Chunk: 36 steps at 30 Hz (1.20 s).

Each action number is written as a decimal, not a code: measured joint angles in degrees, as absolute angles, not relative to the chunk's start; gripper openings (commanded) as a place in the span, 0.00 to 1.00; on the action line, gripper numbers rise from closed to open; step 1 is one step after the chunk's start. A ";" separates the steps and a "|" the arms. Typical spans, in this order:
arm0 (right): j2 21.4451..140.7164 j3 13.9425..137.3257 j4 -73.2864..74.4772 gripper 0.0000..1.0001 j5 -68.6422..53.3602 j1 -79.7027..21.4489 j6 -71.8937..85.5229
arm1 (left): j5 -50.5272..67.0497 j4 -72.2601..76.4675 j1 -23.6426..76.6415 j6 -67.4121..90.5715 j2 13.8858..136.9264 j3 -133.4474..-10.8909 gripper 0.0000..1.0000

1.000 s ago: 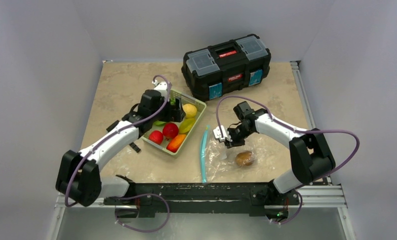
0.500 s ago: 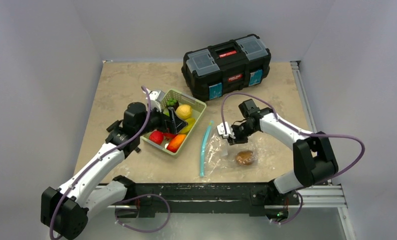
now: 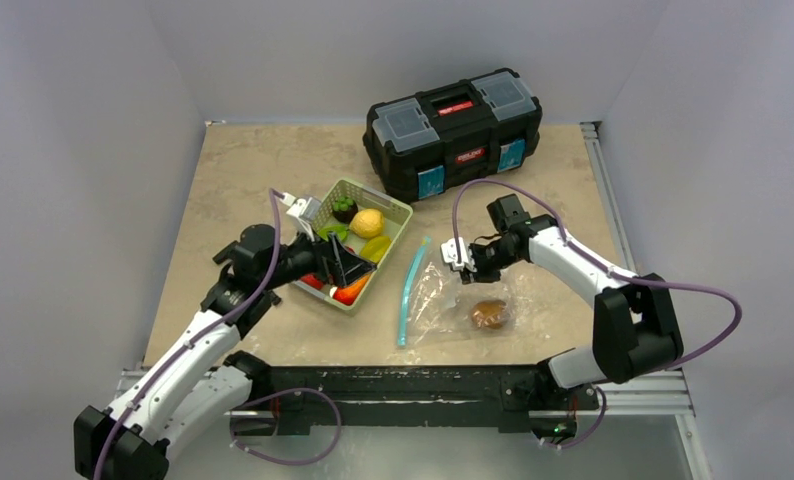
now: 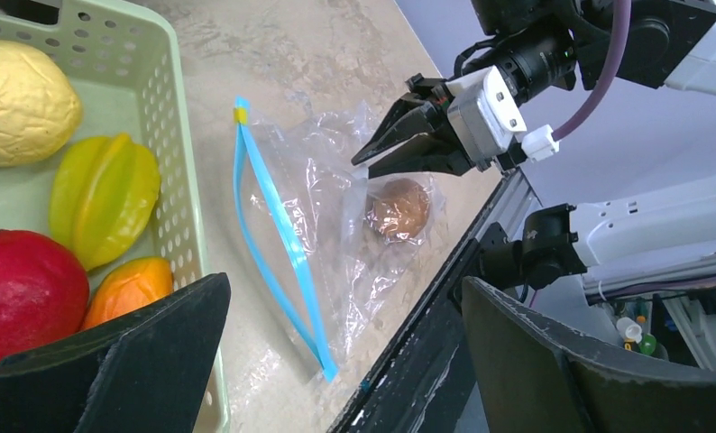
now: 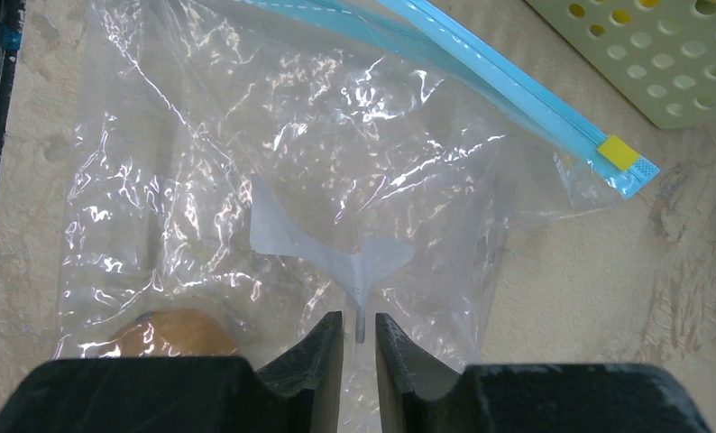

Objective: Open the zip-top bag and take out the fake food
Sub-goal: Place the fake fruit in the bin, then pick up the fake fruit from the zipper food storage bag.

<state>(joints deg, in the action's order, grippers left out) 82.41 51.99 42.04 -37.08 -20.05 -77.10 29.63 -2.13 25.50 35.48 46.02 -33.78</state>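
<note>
The zip-top bag [image 3: 443, 300] lies flat on the table, its teal zip strip [image 3: 408, 290] on the left side. One brown piece of fake food [image 3: 490, 315] is inside it. My right gripper [image 3: 466, 268] hovers just over the bag's far part. In the right wrist view its jaws [image 5: 360, 325] stand a narrow gap apart around a raised fold of plastic, with daylight on both sides. More fake food fills the green basket [image 3: 397, 213]: a yellow lemon [image 4: 21, 104], a starfruit [image 4: 102, 198], a red fruit [image 4: 21, 293] and an orange piece [image 4: 129, 289]. My left gripper [image 3: 348, 270] hangs wide open and empty over the basket's near right rim.
A black toolbox [image 3: 453, 125] stands at the back of the table. The basket [image 4: 179, 180] sits just left of the bag's zip strip [image 4: 278, 234]. The table's near edge rail runs close below the bag.
My left arm has drawn back from the basket's middle toward its near right rim, still open. My right gripper has risen slightly and its jaws have parted a little.
</note>
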 measured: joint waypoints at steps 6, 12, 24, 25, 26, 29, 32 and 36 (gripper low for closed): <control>82.41 51.94 41.50 0.22 -37.06 -19.40 -76.93 | 32.03 -2.57 25.50 35.86 44.27 -31.24 1.00; 82.41 51.66 40.64 0.40 -37.01 -19.09 -76.16 | 36.82 -2.63 25.54 35.88 46.37 -29.71 1.00; 70.22 52.29 46.52 0.63 -43.07 -16.56 -76.88 | 30.68 -7.77 38.61 31.59 46.39 -28.77 1.00; 68.47 52.29 47.29 0.63 -43.05 -16.29 -76.97 | 29.36 -8.43 39.42 30.92 45.93 -28.77 1.00; 67.40 52.29 48.01 0.63 -43.05 -16.10 -77.06 | 28.64 -8.84 39.77 30.65 45.47 -28.77 1.00; 64.31 52.18 51.77 0.63 -43.00 -15.20 -77.78 | 26.22 -9.98 40.23 29.85 43.22 -28.77 1.00; 61.30 50.68 54.41 0.63 -41.74 -14.46 -78.08 | 25.06 -10.41 40.27 29.80 40.73 -28.71 1.00; 57.93 46.98 57.19 0.63 -38.04 -13.93 -77.97 | 25.02 -10.35 40.27 30.41 38.37 -28.08 1.00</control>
